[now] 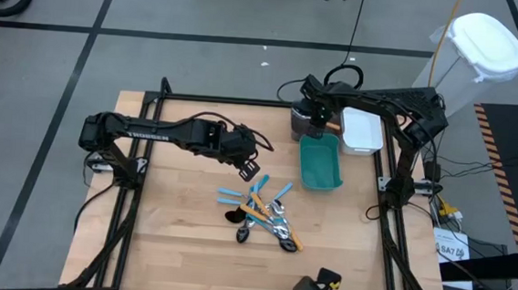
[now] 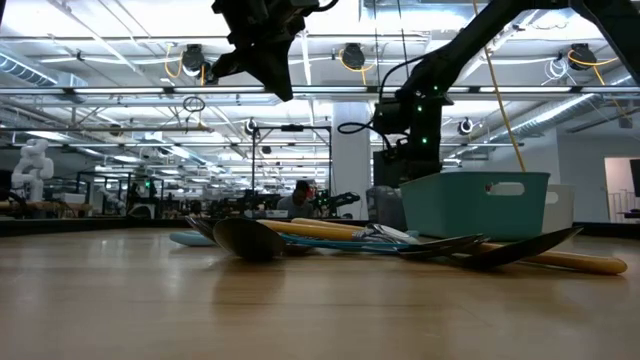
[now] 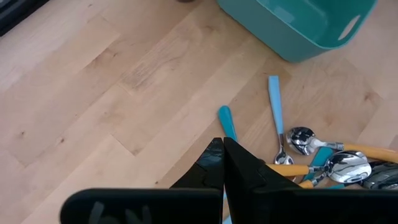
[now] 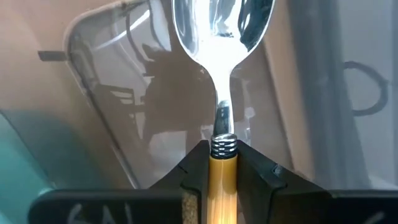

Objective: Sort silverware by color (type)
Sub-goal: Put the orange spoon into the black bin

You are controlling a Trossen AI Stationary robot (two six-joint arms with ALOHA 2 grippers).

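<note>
One orange-handled spoon (image 4: 222, 93) sits pinched in the right gripper (image 4: 222, 163) over the gray bin (image 1: 303, 121). Lower first, then release. Left gripper (image 3: 222, 163) closed, empty, above the pile (image 1: 261, 215).

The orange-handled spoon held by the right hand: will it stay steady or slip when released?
The spoon looks stiff and probably light. Its round, smooth handle may slip between the right hand's fingers and might roll. The polished metal bowl seems sturdy, hardly fragile.

silverware (image 1: 261, 216) – piled mid-table | right gripper (image 1: 318, 124) – over gray bin (image 1: 301, 122)
</note>
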